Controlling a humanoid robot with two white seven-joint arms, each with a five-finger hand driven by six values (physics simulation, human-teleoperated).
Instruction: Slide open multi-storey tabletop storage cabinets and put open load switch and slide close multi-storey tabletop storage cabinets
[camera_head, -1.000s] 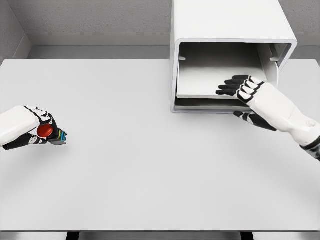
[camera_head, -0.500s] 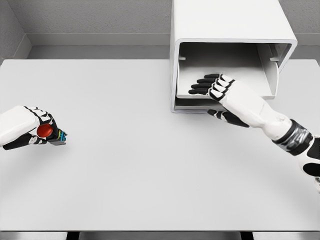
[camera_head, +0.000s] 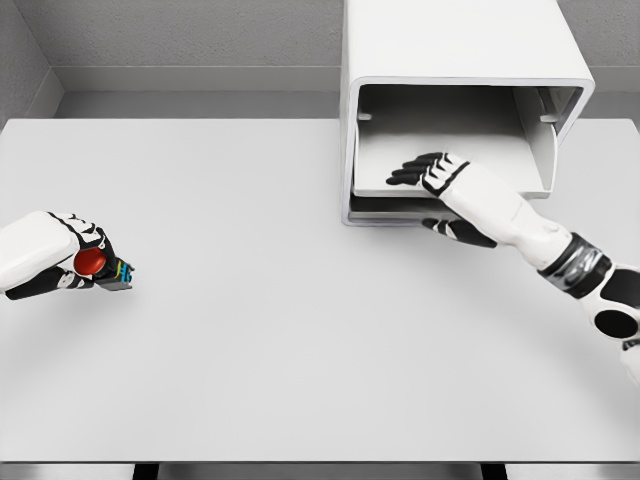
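Left hand (camera_head: 60, 258) sits at the left edge of the plain white tabletop (camera_head: 280, 340), fingers curled tight around the small black load switch with red round knob and blue-green terminals (camera_head: 100, 266) — switch held just above the surface, well apart from the cabinet. White boxy tabletop storage cabinet (camera_head: 460, 50) stands at the back right, its upper white sliding drawer (camera_head: 450, 150) pulled open, interior visible. Right hand (camera_head: 440, 180) reaches in at the drawer's front lip — black fingers (camera_head: 405, 175) stretched out over the drawer floor, thumb under the front edge, a clear gap between them
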